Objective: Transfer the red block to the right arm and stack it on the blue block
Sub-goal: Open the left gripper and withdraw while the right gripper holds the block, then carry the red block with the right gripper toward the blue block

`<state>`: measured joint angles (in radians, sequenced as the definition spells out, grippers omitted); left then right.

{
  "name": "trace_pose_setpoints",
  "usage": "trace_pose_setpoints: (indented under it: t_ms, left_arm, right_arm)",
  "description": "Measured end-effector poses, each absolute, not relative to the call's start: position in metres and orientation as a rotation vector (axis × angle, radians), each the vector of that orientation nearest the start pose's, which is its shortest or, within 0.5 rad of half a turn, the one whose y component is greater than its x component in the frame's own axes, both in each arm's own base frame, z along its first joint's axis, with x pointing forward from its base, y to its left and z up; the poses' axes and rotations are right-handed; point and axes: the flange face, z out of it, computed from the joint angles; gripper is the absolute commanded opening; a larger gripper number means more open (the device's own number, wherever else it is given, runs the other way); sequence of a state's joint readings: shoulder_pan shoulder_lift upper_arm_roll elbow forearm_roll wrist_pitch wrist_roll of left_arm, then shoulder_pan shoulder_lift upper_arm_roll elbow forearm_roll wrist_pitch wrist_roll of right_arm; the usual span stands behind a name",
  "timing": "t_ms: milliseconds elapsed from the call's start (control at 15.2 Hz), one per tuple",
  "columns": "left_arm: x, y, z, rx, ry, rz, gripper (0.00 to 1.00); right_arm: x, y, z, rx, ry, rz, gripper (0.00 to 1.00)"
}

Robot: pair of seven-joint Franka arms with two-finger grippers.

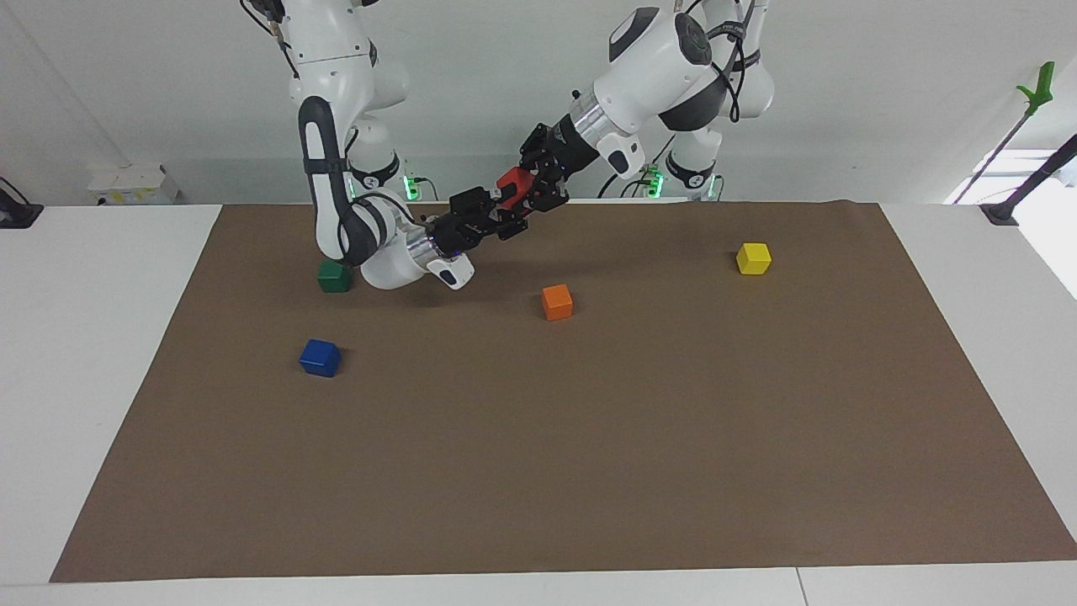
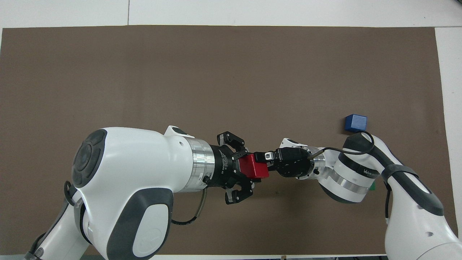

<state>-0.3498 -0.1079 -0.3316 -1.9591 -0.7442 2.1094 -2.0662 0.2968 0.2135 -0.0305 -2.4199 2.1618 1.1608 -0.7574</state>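
The red block (image 1: 513,182) is up in the air over the robots' side of the brown mat, between the two grippers; it also shows in the overhead view (image 2: 254,169). My left gripper (image 1: 530,181) (image 2: 249,168) is shut on it, a finger on each side. My right gripper (image 1: 502,209) (image 2: 265,160), with its blue light, meets the block from the right arm's end and overlaps its corner. The blue block (image 1: 320,358) (image 2: 355,122) lies on the mat toward the right arm's end, farther from the robots than the right arm's wrist.
A green cube (image 1: 334,276) sits beside the right arm's wrist, nearly hidden in the overhead view (image 2: 371,186). An orange cube (image 1: 557,301) lies mid-mat and a yellow cube (image 1: 753,257) toward the left arm's end. The brown mat (image 1: 589,463) covers the table.
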Motion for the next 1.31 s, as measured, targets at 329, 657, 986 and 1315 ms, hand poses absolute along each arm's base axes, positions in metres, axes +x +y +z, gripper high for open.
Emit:
trace_pose_setpoints:
  t_ms: [329, 657, 986, 1315]
  left_arm:
    - [0.402, -0.377, 0.557, 1.764, 1.993, -0.803, 1.00]
    - [0.420, -0.330, 0.588, 1.690, 1.994, -0.739, 1.00]
    - [0.459, -0.240, 0.580, 1.919, 1.825, -0.563, 1.00]
    - [0.479, -0.145, 0.559, 2.509, 1.444, -0.224, 1.00]
  right_arm:
    - [0.448, 0.234, 0.331, -0.940, 0.164, 0.201, 0.00]
    - [0.451, 0.234, 0.335, -0.939, 0.154, 0.194, 0.00]
    - [0.461, 0.233, 0.345, -0.942, 0.124, 0.185, 0.00]
    - [0.482, 0.208, 0.371, -1.009, 0.123, 0.238, 0.00]
